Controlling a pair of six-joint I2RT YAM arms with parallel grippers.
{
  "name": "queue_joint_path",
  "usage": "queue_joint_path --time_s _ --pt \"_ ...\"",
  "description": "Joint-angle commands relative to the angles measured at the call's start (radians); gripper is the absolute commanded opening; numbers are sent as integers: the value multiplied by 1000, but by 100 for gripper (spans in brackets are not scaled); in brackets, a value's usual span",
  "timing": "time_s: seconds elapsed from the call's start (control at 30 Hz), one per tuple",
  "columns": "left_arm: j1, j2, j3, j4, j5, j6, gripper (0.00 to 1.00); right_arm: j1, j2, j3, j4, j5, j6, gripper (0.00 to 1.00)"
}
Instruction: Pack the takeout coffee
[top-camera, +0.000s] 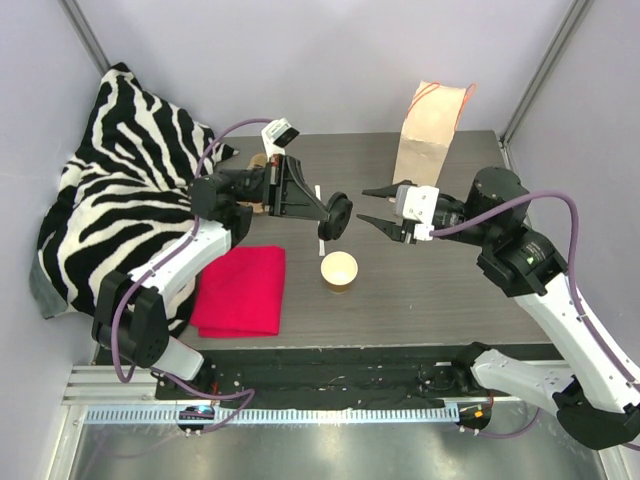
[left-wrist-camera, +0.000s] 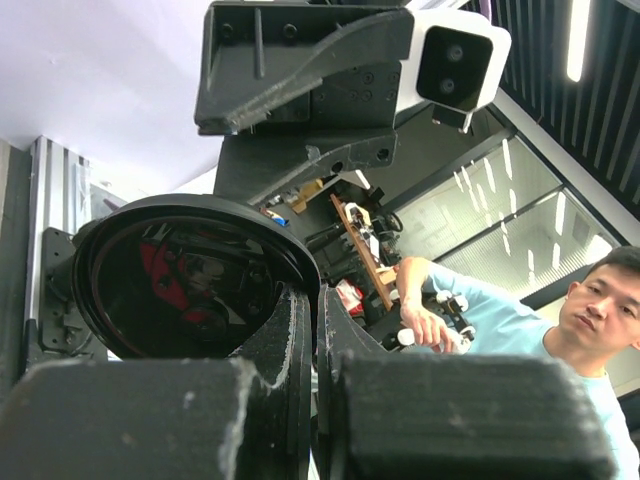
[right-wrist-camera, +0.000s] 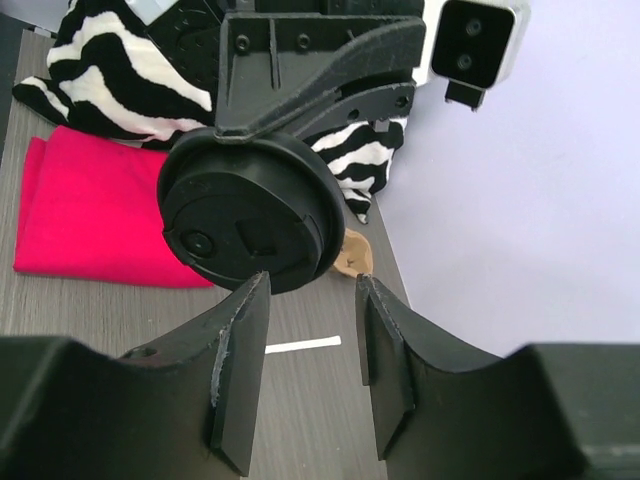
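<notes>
Overhead, at the 9 o'clock side of the worktop: a zebra-striped blanket heaped into the corner. Flat just at its 4 o'clock, a folded red cloth.

Above the cloth and reaching toward 3 o'clock: the left tool, clamped tight on the rim of the black lid, lid up on edge and clear of the worktop. From the left wrist, the same grip up close, with the left tool pinched on the lid's rim at about 4 o'clock.

At 6 o'clock of the lid, upright and uncovered on the worktop: the paper cup, brown outside, pale inside, apart from both tools. Just at the cup's 11 o'clock, a thin white strip flat on the worktop.

At 3 o'clock of the lid, near but not touching: the right tool, partly open, gripping nothing, fingers aimed toward 9 o'clock. From the right wrist, the lid's round face square to the lens, just beyond the parted fingertips of the right tool. Cup at roughly 7 o'clock of the right tool, well below its reach line.

At 12 o'clock of the right tool, upright at the far edge of the worktop: a kraft paper bag with orange handles.
</notes>
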Motion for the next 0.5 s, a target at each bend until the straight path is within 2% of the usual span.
queue_joint_path --time_s 0.0,0.47 --pt "-15 -26 5 126 10 -5 0 42 3 13 54 41 -41 46" --pt "-41 -43 -21 126 16 -1 0 96 26 7 62 77 -78 35"
